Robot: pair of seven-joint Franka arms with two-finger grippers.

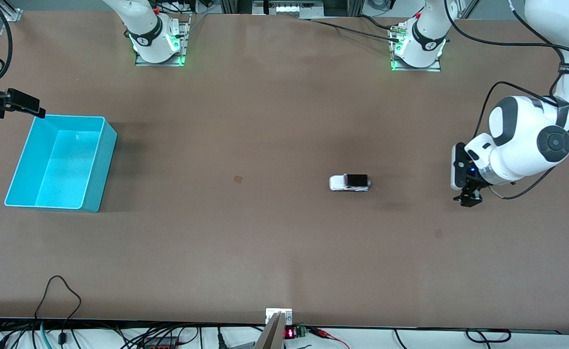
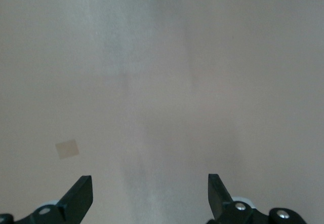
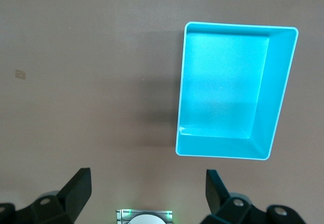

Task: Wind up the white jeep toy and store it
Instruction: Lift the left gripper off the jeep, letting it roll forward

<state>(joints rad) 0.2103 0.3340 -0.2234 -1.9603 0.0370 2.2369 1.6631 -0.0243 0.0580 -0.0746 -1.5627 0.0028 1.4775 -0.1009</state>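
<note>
We spot one white jeep toy (image 1: 349,182) right of the frame's centre, on the table (image 1: 265,242). One teal bin (image 1: 61,162) sits mid-left. Left gripper (image 1: 468,199) hangs open; right gripper (image 3: 147,196) gapes too.

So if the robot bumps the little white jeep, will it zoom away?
Probably a bit. The white jeep toy sits upright on small wheels on the flat table, so a nudge along its length would likely roll it. From the side it may skid or tip instead. It looks tiny and boxy, likely light and stiff.
</note>
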